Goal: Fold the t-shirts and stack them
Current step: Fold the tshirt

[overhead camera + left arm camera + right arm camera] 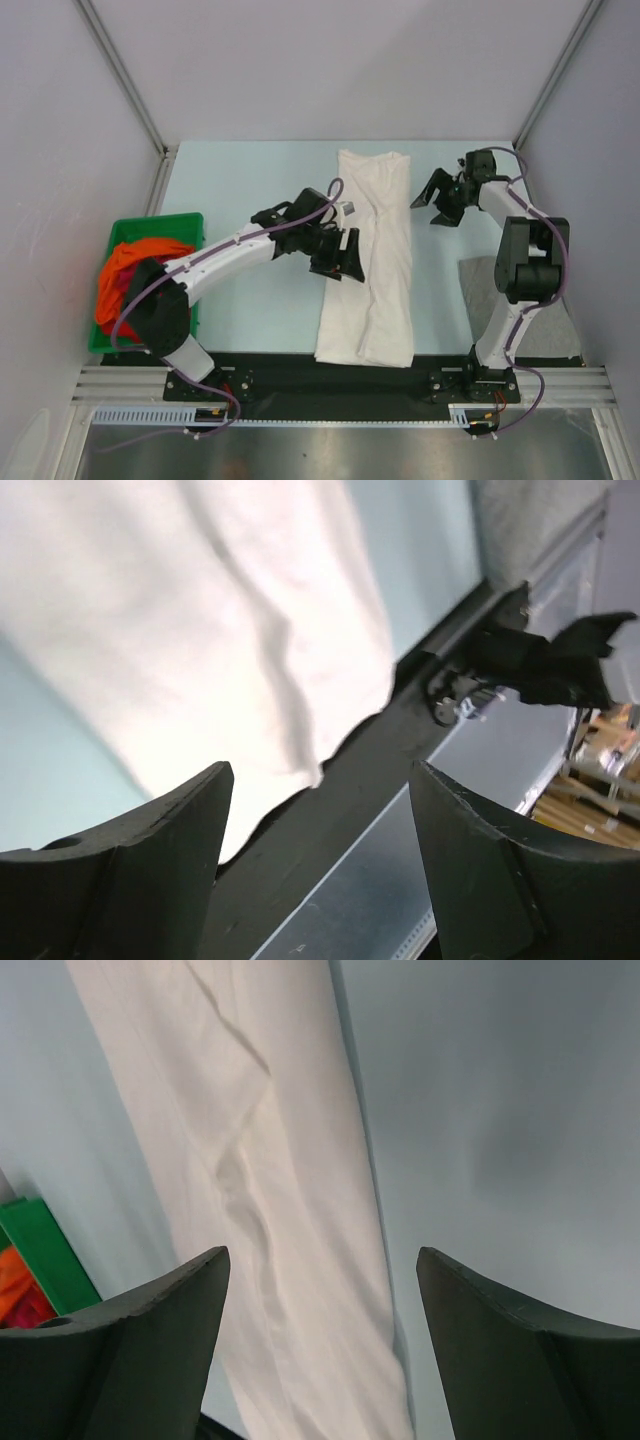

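Jaws wide by t-shirt (372, 262); bin (160, 220) leftward

Bright even light; white t-shirt (200, 610) overexposed, softly blurred.

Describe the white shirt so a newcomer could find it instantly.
Start at the pale blue table that fills the overhead view. Down its middle lies the white t-shirt, folded into a long narrow strip. It is flat and white, whereas the orange shirt sits bunched in the green bin at the left.
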`<control>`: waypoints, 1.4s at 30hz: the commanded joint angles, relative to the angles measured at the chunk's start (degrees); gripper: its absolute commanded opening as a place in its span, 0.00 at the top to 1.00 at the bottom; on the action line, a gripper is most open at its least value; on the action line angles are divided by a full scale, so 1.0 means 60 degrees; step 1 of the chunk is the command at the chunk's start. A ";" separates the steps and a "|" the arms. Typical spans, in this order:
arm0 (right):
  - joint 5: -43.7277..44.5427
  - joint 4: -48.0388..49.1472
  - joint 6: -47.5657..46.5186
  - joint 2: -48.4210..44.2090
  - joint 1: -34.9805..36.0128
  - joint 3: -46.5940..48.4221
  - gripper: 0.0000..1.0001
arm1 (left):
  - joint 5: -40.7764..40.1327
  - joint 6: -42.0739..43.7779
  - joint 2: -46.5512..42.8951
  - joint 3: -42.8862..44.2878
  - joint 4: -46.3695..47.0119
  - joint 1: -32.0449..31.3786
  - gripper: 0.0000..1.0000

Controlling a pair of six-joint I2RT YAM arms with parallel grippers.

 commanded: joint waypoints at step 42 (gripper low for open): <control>-0.0969 -0.1565 0.0025 -0.7678 0.1106 -0.6470 0.11 | 0.2123 0.0750 0.3354 0.0016 0.0185 -0.1638 0.85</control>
